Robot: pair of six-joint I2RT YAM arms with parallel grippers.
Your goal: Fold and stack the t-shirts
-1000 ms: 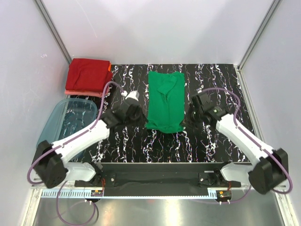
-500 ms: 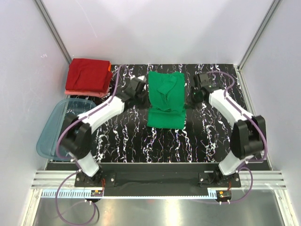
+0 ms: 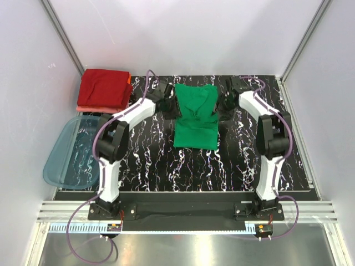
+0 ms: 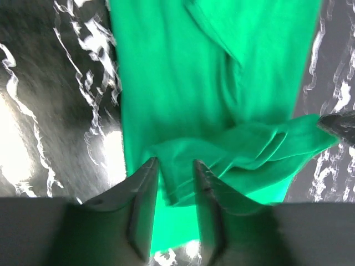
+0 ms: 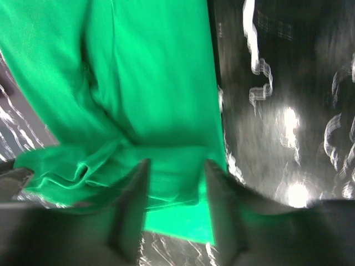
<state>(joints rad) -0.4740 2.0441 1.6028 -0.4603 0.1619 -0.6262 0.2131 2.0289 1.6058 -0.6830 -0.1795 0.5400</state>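
Observation:
The bright green t-shirt (image 3: 195,130) lies lengthwise on the black marbled table (image 3: 150,160), its far part rumpled into folds. My left gripper (image 3: 171,106) is at the shirt's left edge and my right gripper (image 3: 221,108) at its right edge. In the left wrist view the left gripper (image 4: 175,162) stands open, with a loose green fold (image 4: 183,183) lying between its fingers. In the right wrist view the right gripper (image 5: 177,162) is open over a folded green layer (image 5: 166,177). A stack of folded dark red t-shirts (image 3: 104,87) on a salmon-pink one (image 3: 94,109) sits at the far left.
A translucent blue plastic tub (image 3: 58,160) stands at the left edge of the table, near the left arm's base. White walls and metal posts close in the back and sides. Both arms stretch far forward along the shirt's two sides.
Both arms have swung from the shirt's near hem up to about its middle. Both grippers, shut before, now stand open. The shirt's near hem has shifted slightly farther away.

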